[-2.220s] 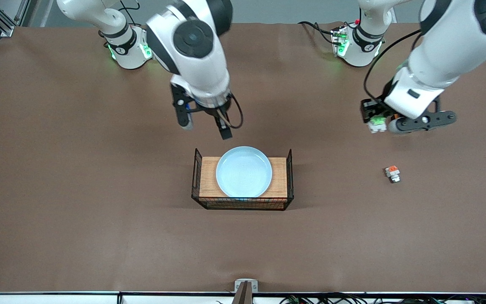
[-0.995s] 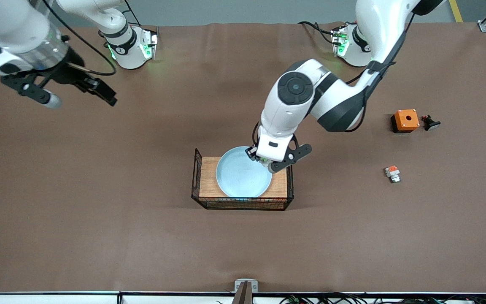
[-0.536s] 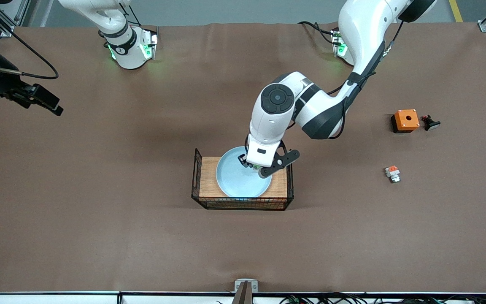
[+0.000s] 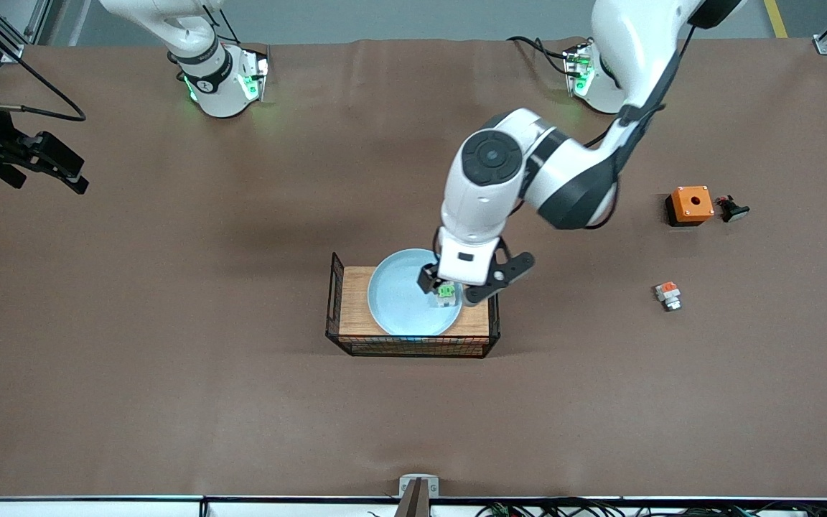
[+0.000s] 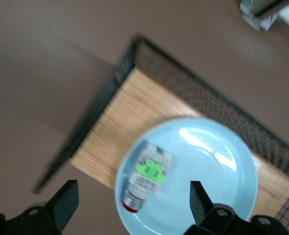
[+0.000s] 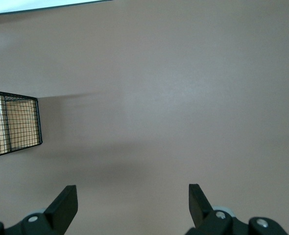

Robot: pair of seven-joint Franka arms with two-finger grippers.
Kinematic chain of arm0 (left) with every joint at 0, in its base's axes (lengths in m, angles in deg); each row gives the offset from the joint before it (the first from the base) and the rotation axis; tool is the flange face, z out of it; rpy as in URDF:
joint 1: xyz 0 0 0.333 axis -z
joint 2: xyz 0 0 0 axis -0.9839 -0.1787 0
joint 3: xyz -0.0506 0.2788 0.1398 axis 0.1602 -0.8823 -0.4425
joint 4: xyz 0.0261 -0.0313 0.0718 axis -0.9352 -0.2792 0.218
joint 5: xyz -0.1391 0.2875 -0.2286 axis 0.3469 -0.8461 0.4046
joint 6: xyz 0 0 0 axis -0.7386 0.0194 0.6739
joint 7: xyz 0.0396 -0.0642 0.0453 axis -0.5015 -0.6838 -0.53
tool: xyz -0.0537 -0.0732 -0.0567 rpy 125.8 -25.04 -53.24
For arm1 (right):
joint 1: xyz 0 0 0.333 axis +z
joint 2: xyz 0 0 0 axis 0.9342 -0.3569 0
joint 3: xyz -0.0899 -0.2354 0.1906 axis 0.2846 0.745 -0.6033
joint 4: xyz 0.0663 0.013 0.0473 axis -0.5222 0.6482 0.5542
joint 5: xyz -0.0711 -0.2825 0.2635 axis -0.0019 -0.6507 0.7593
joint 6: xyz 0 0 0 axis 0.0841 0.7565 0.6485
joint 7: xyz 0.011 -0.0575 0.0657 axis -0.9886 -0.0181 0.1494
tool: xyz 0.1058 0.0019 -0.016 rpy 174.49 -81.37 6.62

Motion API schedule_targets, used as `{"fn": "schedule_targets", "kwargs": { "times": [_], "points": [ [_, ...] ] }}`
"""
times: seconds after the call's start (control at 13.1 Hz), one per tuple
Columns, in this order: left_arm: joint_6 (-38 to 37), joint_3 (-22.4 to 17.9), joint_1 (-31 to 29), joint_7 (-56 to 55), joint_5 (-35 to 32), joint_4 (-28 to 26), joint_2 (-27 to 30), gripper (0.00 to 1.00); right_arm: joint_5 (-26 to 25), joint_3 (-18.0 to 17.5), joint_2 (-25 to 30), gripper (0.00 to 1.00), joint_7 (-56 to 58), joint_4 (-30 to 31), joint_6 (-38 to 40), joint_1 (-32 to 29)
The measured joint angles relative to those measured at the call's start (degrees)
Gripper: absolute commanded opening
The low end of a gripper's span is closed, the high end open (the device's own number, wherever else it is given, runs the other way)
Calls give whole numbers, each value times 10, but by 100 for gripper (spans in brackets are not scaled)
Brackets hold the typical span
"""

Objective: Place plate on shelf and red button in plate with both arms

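bg: brown table cover [image 4: 169, 402] | grey floor strip [image 4: 456, 18] at base end | even light, soft shadows

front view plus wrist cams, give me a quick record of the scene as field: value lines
plate: on the wooden tray with wire sides
red button: lying in the plate, near its rim, free of any grip
left gripper: over the plate just above the button, jaws open
right gripper: waiting at the right arm's end of the table, jaws open
orange box: toward the left arm's end, with a black part beside it
orange-tab part: nearer the front camera than the orange box
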Motion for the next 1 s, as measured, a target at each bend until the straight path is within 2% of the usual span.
{"fn": "schedule_targets", "kwargs": {
  "times": [0.23,0.61,0.84,1.0],
  "points": [
    [-84,-21,-43,99,-2,2,78,100,-1,0,-10,100,2,-6,-2,0],
    [-206,-23,-187,341,-2,-1,163,100,-1,0,-60,100,3,-74,-2,-10],
    [-274,-22,-274,521,1,-2,203,100,1,0,-66,100,21,-79,-1,-20],
    [-295,-22,-331,602,34,-19,227,100,3,0,-66,100,31,-79,2,-25]
  ]
}}
